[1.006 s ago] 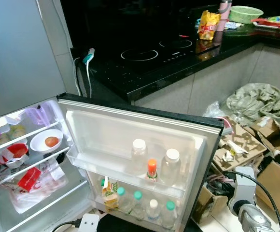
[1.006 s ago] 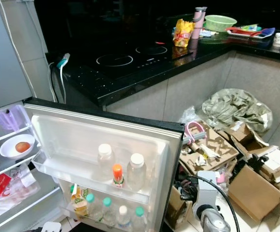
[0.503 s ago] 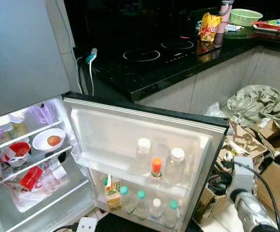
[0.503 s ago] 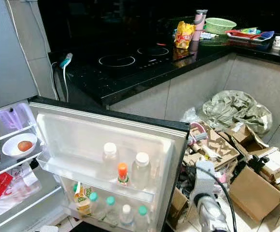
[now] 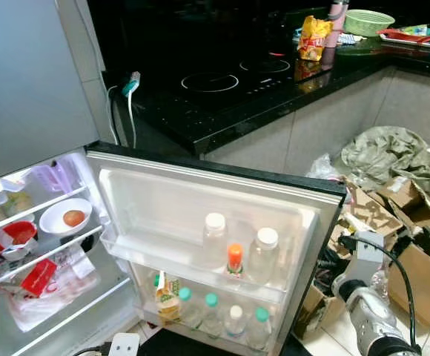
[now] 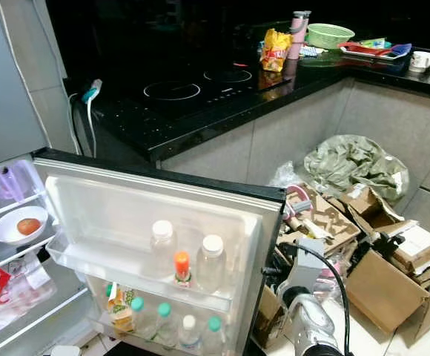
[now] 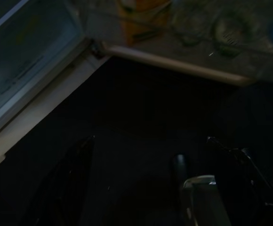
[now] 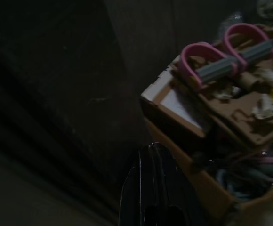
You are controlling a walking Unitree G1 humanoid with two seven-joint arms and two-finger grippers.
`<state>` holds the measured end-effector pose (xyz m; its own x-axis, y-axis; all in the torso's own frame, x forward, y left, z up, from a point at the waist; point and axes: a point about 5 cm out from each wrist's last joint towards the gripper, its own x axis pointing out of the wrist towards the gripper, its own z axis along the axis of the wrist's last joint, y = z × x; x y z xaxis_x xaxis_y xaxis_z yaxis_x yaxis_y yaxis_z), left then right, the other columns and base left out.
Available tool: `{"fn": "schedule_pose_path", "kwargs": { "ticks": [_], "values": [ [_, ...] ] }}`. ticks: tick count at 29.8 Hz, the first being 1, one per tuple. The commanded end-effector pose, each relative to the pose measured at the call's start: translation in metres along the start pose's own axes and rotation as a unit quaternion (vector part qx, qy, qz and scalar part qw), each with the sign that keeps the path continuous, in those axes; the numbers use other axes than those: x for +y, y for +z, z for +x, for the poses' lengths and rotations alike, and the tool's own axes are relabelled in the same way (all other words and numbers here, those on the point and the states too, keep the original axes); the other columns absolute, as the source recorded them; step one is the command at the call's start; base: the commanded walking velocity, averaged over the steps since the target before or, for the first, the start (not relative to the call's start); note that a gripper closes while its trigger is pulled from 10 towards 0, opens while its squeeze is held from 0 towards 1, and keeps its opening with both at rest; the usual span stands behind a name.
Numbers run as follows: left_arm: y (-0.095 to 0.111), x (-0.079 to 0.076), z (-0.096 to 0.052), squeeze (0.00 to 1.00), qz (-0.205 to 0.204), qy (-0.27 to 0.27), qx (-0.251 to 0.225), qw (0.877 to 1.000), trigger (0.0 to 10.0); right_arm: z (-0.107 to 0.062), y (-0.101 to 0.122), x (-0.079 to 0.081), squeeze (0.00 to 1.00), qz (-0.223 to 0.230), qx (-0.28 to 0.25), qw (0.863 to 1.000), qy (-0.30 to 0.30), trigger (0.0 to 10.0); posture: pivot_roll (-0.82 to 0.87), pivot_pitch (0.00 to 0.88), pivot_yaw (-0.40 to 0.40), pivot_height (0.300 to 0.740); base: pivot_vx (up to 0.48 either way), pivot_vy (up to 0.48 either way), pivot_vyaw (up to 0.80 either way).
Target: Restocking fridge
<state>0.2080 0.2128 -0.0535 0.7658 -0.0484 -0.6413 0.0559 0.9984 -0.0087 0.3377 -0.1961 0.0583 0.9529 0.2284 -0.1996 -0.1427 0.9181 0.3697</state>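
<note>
- Fridge [image 5: 22, 89] stands at the robot's left, its door [image 5: 200, 215] swung wide open toward the robot.
- Black countertop [image 5: 222, 96] with a cooktop runs behind the door.
- Cardboard boxes [image 6: 382, 278] lie heaped on the floor to the right.
- Door shelves carry bottles [image 5: 263, 252].
- Right pincer [image 8: 153, 188] hangs low beside the boxes; I cannot tell its opening.
- Left pincer [image 7: 146, 183] hangs spread, holding nothing.

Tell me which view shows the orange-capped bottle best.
Left eye view: the orange-capped bottle stands unobstructed on the door shelf, nearer the centre. The right eye view shows it about the same size; both wrist views are too dark to make it out.
</note>
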Motion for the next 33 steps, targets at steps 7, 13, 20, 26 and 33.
{"fn": "schedule_pose_path", "kwargs": {
  "ticks": [7,13,20,26,33],
  "values": [
    [-0.006,0.004,-0.004,0.00,0.009,-0.008,0.004,1.000,10.0,-0.016,-0.026,0.024,0.00,0.072,0.042,0.970,0.227,10.0,-0.02,0.119,0.040,0.740,0.000,0.000,0.00],
    [-0.012,0.011,-0.008,0.00,0.008,0.004,0.011,1.000,10.0,-0.039,-0.033,0.024,0.00,0.120,0.078,0.931,0.336,10.0,-0.02,0.119,0.040,0.740,0.000,0.000,0.00],
    [-0.032,0.022,-0.021,0.00,0.006,0.027,0.033,0.999,10.0,-0.094,-0.072,-0.008,0.00,0.148,0.197,0.905,0.346,10.0,-0.03,0.123,0.049,0.740,0.000,0.000,0.00],
    [-0.042,0.029,-0.027,0.00,-0.006,0.054,0.045,0.998,10.0,-0.114,-0.106,-0.070,0.00,-0.030,0.290,0.957,-0.011,10.0,-0.02,0.128,0.048,0.740,0.000,0.000,0.00],
    [-0.042,0.030,-0.027,0.00,-0.005,0.054,0.045,0.997,10.0,-0.101,-0.074,-0.090,0.00,-0.094,0.221,0.955,-0.175,10.0,-0.02,0.135,0.058,0.740,0.000,0.000,0.00]
  ]
}}
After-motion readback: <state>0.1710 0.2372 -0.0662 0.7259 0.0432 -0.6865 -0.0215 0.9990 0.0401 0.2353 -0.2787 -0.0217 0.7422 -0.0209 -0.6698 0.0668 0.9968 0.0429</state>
